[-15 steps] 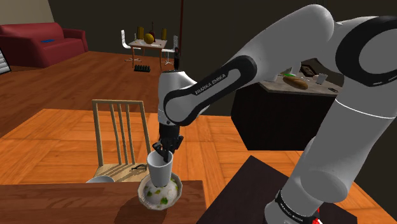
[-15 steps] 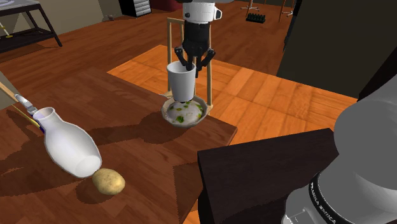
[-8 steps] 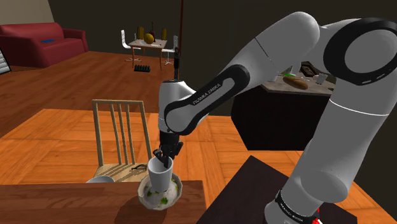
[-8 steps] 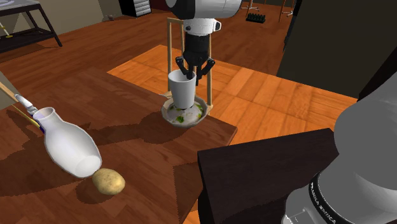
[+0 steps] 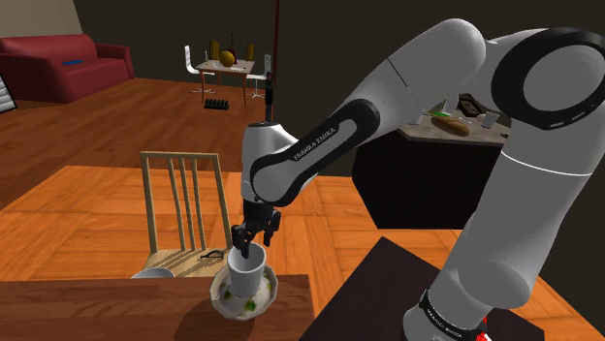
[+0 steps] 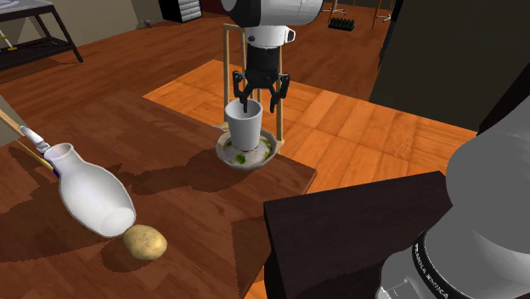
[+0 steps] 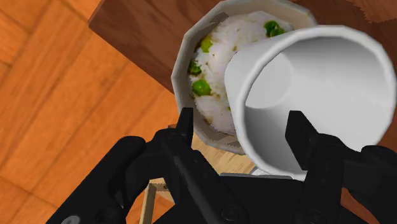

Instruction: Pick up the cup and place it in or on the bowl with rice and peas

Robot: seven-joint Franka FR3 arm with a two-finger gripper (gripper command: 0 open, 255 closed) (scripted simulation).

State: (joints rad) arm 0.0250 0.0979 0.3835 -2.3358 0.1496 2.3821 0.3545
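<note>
A white cup (image 5: 246, 272) (image 6: 244, 129) stands upright in the bowl of rice and peas (image 5: 270, 288) (image 6: 264, 156) near the edge of the brown table (image 6: 161, 144). My black gripper (image 5: 251, 240) (image 6: 257, 102) hangs straight down over the cup's rim, open. In the wrist view the gripper (image 7: 242, 127) straddles the near wall of the cup (image 7: 318, 57): one finger (image 7: 299, 130) is over the cup's mouth, the other outside it over the bowl (image 7: 182, 70). Neither finger touches the wall.
A white vase (image 6: 89, 195) lies on its side on the table, with a potato (image 6: 144, 242) beside it. A wooden chair (image 5: 179, 208) stands just behind the bowl. The dark stand (image 6: 340, 229) is beside the table's edge.
The gripper lowered the cup into the bowl, then let go: its fingers have spread apart and the cup stands free.
</note>
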